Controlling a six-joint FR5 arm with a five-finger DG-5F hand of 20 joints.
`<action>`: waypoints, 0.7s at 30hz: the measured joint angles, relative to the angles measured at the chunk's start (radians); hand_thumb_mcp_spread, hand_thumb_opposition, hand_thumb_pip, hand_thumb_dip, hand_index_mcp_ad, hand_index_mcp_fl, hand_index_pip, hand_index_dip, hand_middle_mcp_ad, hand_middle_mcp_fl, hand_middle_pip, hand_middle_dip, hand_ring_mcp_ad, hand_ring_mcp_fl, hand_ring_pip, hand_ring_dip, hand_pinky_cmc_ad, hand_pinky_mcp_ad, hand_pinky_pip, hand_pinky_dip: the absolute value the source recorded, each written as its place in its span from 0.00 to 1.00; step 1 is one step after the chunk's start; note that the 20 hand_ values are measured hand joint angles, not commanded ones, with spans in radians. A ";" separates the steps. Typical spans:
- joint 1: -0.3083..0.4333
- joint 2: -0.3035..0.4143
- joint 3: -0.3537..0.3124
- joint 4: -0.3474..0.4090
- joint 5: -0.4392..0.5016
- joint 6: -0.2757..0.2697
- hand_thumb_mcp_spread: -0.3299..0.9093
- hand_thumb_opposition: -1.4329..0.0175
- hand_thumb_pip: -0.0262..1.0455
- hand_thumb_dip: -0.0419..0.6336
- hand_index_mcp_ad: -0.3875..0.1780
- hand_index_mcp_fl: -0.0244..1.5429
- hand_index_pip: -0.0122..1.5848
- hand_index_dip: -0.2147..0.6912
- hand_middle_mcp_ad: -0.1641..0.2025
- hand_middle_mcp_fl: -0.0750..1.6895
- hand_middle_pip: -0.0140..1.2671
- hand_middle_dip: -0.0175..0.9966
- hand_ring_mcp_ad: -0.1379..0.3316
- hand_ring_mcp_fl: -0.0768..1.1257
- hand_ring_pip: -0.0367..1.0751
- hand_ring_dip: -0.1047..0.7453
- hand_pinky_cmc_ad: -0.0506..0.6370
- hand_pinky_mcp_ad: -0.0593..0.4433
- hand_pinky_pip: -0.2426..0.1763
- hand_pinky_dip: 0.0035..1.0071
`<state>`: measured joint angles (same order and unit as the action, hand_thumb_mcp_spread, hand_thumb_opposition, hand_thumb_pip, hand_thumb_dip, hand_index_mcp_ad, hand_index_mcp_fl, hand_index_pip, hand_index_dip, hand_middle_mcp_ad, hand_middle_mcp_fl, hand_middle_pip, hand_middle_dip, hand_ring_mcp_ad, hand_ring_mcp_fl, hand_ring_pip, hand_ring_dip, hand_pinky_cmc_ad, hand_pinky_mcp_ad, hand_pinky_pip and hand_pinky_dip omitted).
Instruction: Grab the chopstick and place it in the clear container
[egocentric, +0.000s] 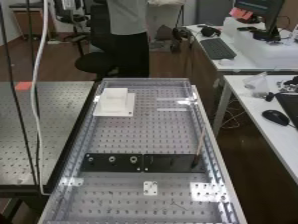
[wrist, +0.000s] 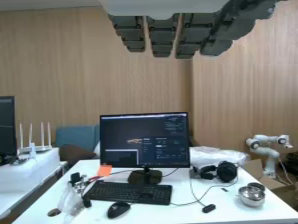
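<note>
Dark grey hand (wrist: 161, 37), upper centre of the wrist view: fingers extended, clamped on nothing. For the pick-up, a light pinch high on the shaft, then a lift along its length, seems best. Slender tan wooden-looking chopstick (egocentric: 200, 142), right of centre in the high view: apparently upright, slightly tilted, its darker foot at the flat black rectangular plate (egocentric: 174, 162).

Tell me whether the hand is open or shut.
Open: in the wrist view, the hand has its dark grey fingers extended, none curled round anything.
</note>
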<state>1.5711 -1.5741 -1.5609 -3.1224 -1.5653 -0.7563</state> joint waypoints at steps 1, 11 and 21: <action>0.000 0.000 0.000 0.000 0.002 0.000 0.27 0.99 0.02 0.07 0.68 0.01 0.01 0.26 0.62 0.04 0.03 0.05 0.39 0.08 0.04 0.16 0.16 0.19 0.62 0.02; 0.002 0.002 0.001 0.001 0.004 -0.004 0.49 0.67 0.26 0.14 0.66 0.12 0.02 0.33 0.64 0.05 0.09 0.08 0.51 0.08 0.09 0.16 0.42 0.55 0.62 0.07; 0.001 0.006 -0.004 0.004 0.002 -0.001 0.50 0.55 0.26 0.14 0.64 0.16 0.03 0.41 0.64 0.07 0.11 0.13 0.65 0.08 0.13 0.16 0.70 0.80 0.62 0.13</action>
<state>1.5722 -1.5685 -1.5651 -3.1186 -1.5634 -0.7577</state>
